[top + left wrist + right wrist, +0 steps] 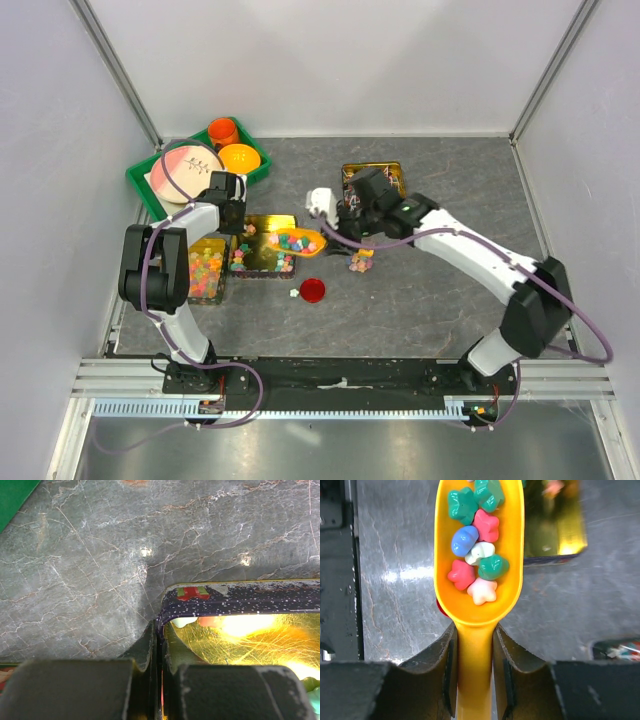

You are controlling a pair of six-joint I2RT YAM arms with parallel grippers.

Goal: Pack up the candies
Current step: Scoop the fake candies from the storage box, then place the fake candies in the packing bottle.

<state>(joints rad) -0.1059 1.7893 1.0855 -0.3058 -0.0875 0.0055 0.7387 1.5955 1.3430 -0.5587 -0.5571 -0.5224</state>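
our right gripper (474,636) clamped a scoop (514,580) of candies (487,526) by the partly filled tin (240,598), its rim pinched shut in our left gripper (159,652).

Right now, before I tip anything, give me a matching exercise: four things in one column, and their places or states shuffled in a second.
Things
1. yellow scoop
2. left gripper
3. red disc
4. orange cup

Places or states
A. standing in the green tray
B. shut on the rim of the tin
C. held by the right gripper, loaded with candies
D. lying on the table, held by nothing

Pairs: 1-C, 2-B, 3-D, 4-A
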